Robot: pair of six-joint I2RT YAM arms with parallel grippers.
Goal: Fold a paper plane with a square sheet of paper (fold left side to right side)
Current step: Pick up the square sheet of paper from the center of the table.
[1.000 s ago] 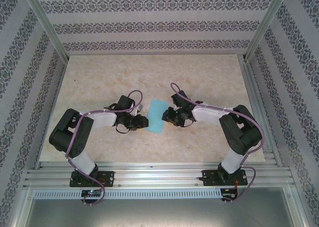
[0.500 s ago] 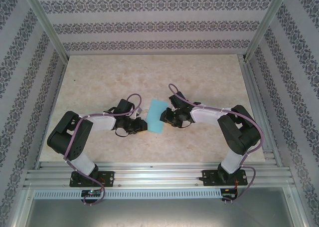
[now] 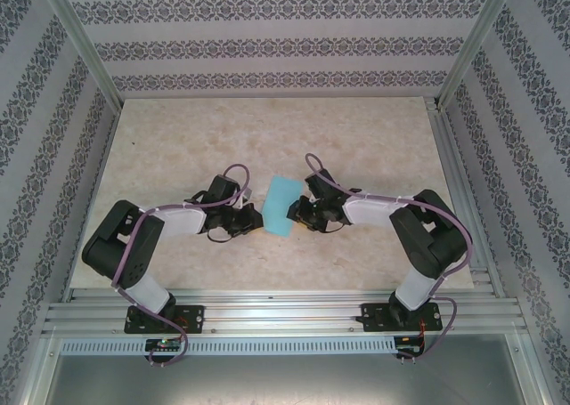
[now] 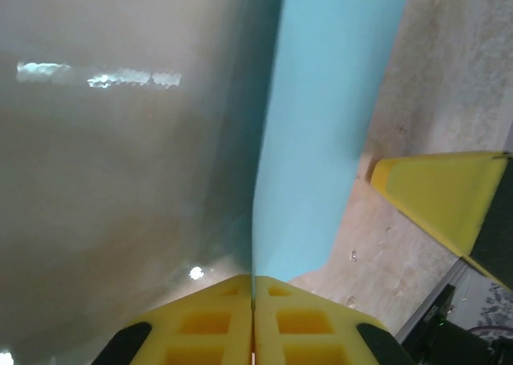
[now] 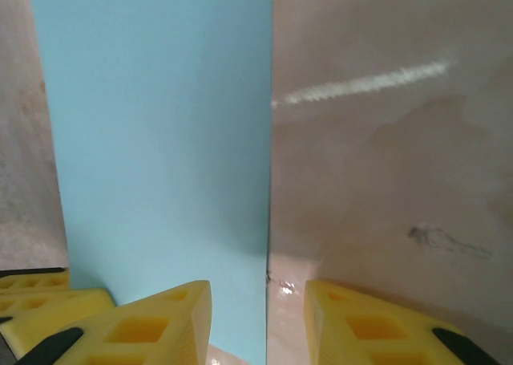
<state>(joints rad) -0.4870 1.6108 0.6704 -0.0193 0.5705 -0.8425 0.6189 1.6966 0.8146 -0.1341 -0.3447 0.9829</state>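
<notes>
The sheet (image 3: 283, 206) looks halved already. My left gripper (image 4: 252, 289) is clamped on one edge, my right gripper (image 5: 258, 297) is parted around the opposite edge. Nose and wing folds left, I reckon.

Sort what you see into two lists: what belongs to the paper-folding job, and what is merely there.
Job: blue sheet of paper, left gripper, right gripper.
Merely there: table, patterned walls, aluminium frame.

Far end of square sheet of paper (image 5: 152, 124), past both wrist views' tops.
</notes>
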